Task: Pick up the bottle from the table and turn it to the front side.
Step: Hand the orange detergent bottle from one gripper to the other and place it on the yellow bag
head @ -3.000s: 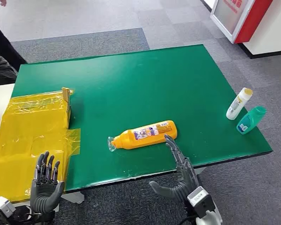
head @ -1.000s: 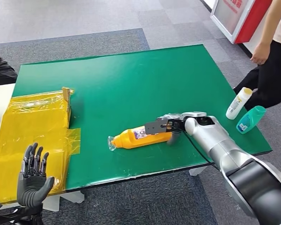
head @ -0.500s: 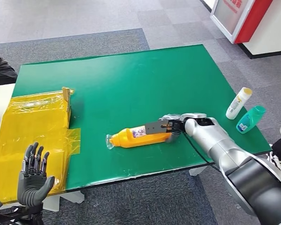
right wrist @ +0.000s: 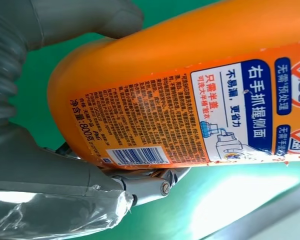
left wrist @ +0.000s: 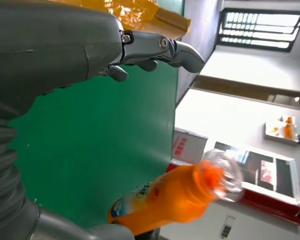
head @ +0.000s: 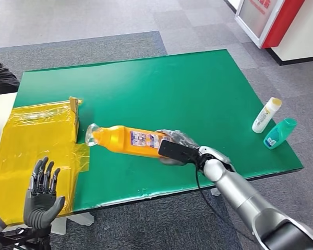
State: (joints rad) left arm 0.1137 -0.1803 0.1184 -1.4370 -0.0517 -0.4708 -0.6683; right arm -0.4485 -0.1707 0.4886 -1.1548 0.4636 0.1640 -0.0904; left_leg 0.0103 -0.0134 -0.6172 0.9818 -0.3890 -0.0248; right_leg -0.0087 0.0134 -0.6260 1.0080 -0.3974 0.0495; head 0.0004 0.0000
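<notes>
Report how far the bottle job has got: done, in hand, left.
Done: the right hand grips the orange bottle at its base end, and it appears lifted off the green table, cap end out toward the yellow bag.

In hand: the turn. The right wrist view shows the barcode and fine-print label, apparently the back.

Left: probably rotating to the front. The left hand holds nothing.

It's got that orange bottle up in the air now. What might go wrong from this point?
The right hand holds the orange bottle only at its base end, so the long body sticks out sideways and might slip or sag while it is turned. The clear cap points toward the yellow-wrapped box, so a swing that way might knock it. If the bottle dropped, it could roll off the green table.
</notes>
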